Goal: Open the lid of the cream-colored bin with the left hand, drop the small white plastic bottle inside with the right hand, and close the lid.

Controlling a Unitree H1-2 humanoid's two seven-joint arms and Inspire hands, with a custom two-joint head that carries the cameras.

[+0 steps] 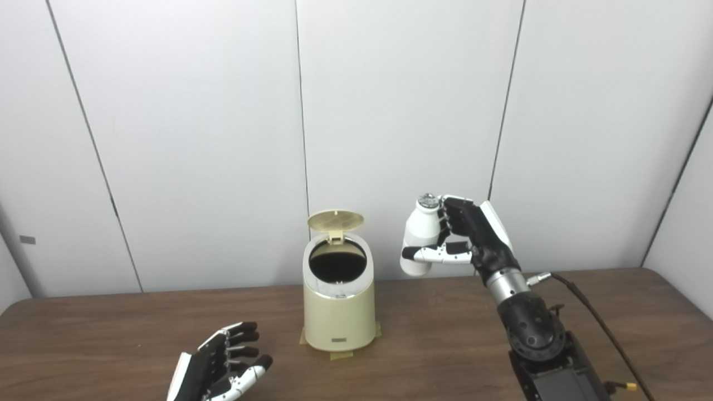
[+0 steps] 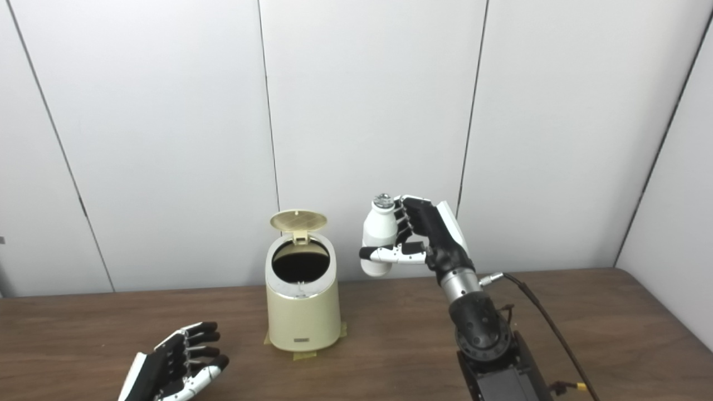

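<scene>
Down at the bottom edge, closest to us, the left hand [image 1: 223, 365] sits low over the table, black-and-white fingers spread apart and holding nothing, well off to the left and in front of the bin. Over on the other side the right arm rises from the bottom edge, a dark cable [image 1: 601, 328] trailing off its wrist, and the right hand [image 1: 465, 236] is up in the air with its fingers and thumb clamped around the small white plastic bottle [image 1: 419, 236]. That bottle stands upright in the grip, silvery cap on top, hanging clear above the table, to the right of the bin and near the height of its raised lid, not over the opening. Now the cream-colored cylindrical bin [image 1: 338, 312] itself: it stands upright on the tabletop with strips of yellowish tape [image 1: 341, 355] peeking out around its base. Its round lid [image 1: 335, 221] is flipped up at the back hinge, underside facing us, so the mouth is wide open. Inside, the opening reads dark; I cannot tell whether anything lies in there. Underneath it all runs a dark brown wood-grain table [image 1: 111, 328], and behind it a wall of plain white panels [image 1: 401, 111] split by thin dark seams, with another panel angling in at the right.
</scene>
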